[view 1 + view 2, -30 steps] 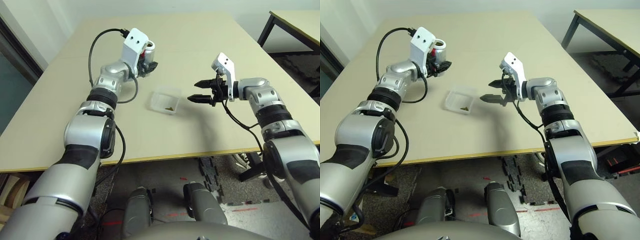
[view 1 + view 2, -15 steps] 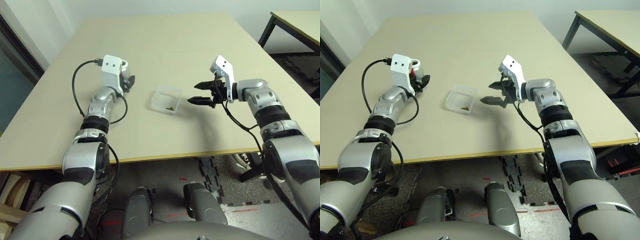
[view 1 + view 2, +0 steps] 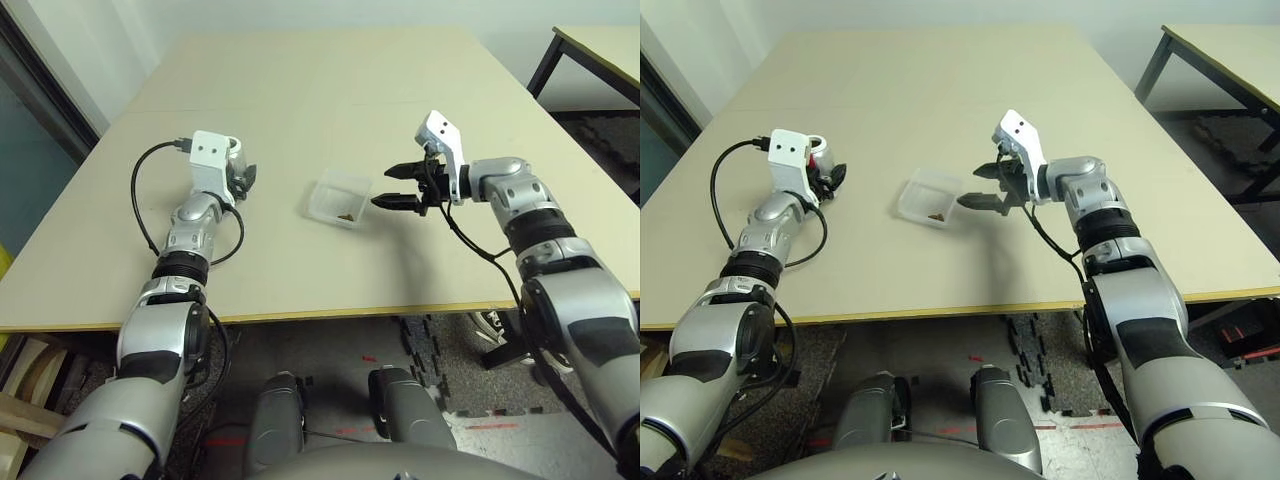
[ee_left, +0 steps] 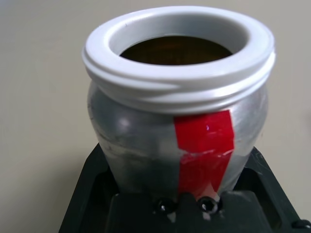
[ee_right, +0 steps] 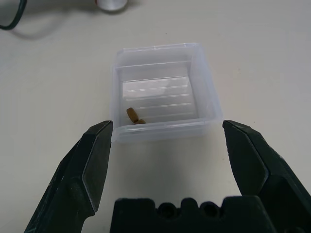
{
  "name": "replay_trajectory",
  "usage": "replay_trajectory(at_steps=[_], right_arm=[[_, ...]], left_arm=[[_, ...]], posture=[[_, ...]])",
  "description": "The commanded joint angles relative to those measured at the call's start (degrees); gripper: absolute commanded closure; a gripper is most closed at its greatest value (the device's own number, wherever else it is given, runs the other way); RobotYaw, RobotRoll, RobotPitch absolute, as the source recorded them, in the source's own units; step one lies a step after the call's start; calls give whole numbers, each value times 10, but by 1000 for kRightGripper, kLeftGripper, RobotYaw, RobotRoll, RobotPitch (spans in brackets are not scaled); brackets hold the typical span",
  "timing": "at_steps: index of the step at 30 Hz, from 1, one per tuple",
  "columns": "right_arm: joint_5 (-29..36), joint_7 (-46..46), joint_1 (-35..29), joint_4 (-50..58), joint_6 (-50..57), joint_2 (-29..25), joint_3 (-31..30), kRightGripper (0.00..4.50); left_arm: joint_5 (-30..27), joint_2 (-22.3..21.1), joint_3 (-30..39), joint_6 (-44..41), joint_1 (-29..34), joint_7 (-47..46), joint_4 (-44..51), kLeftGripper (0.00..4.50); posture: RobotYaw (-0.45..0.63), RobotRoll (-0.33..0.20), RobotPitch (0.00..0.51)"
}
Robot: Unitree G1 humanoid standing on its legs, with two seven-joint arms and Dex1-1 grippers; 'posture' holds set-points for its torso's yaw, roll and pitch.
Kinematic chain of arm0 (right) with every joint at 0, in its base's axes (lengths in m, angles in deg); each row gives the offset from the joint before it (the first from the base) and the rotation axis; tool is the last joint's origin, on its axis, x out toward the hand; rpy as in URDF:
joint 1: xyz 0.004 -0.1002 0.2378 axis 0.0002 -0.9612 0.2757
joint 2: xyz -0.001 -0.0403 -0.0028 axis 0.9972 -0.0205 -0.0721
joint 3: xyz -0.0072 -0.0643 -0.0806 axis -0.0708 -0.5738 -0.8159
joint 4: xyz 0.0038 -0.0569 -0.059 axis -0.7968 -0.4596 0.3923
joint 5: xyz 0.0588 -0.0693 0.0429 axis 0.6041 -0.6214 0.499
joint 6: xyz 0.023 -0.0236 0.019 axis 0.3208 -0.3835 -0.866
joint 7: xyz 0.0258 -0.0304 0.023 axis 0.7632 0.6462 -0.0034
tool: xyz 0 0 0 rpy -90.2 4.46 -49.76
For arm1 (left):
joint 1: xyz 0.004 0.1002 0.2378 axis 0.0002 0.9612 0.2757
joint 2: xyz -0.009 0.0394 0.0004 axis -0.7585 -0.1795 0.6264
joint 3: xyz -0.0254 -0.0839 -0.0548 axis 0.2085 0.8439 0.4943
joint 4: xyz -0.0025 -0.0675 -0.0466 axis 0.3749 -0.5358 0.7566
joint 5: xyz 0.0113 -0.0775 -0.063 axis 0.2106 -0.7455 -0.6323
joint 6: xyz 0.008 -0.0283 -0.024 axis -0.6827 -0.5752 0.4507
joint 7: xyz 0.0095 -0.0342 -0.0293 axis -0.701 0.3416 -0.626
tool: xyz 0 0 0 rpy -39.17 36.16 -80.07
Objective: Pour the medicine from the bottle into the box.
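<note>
The bottle (image 4: 177,121) is silvery with a red stripe and a white rim. It stands upright with its mouth open upward, and my left gripper (image 3: 243,178) is shut on it low over the table's left part, well left of the box. The box (image 3: 338,198) is a clear shallow tray at mid-table. The medicine (image 5: 132,115), two small brown pellets, lies in it near one wall. My right gripper (image 3: 382,187) is open just right of the box, its fingertips level with the box's near wall and apart from it.
A black cable (image 3: 150,200) loops from my left wrist over the table. The table's front edge (image 3: 330,312) runs below both arms. A second table (image 3: 600,45) stands at the back right, with dark floor mats under it.
My left arm has carried the bottle from high beside the box out to the left and down toward the table. The right gripper and the box have stayed put.
</note>
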Motion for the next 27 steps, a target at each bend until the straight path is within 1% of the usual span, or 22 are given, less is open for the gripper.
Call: replay_trajectory(at_steps=[1, 9, 15, 17, 20, 27], right_arm=[[-1, 4, 2, -1, -1, -2, -2, 0], [0, 7, 0, 3, 3, -7, -1, 0], [0, 8, 3, 3, 5, -8, 0, 0], [0, 8, 4, 2, 4, -8, 0, 0], [0, 8, 4, 0, 3, -7, 0, 0], [0, 7, 5, -3, 2, -4, 0, 0]], left_arm=[[-10, 1, 9, 20, -2, -2, -34, 1728], [-12, 6, 13, 59, -12, 7, -61, 1728], [-10, 8, 11, 64, -10, 8, -68, 1728], [-11, 8, 12, 64, -8, 8, -66, 1002], [-11, 7, 11, 66, -4, 14, -62, 28], [-14, 2, 13, 73, 8, 25, -47, 28]], posture=[[-194, 0, 58], [-201, 0, 64], [-203, 0, 65], [-201, 0, 65], [-198, 0, 65], [-195, 0, 65]])
